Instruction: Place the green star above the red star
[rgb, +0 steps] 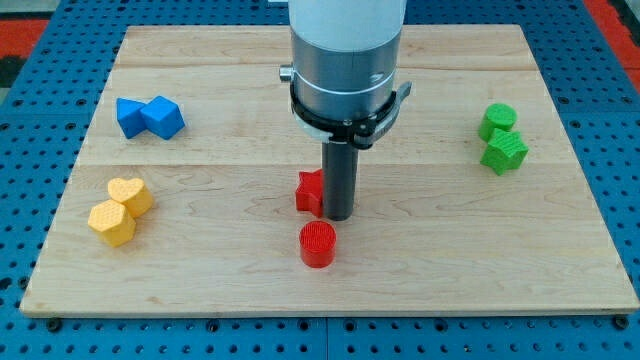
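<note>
The red star (309, 190) lies near the board's middle, partly hidden behind my rod. My tip (339, 217) rests on the board just to the right of the red star, touching or nearly touching it. A red cylinder (318, 244) stands just below and to the left of the tip. The green star (504, 152) lies at the view's right, far from the tip, with a green cylinder (497, 120) touching it just above.
Two blue blocks (149, 117) sit together at the upper left. A yellow heart (130, 195) and a yellow hexagonal block (111, 223) sit together at the lower left. The wooden board (330, 290) lies on a blue pegboard.
</note>
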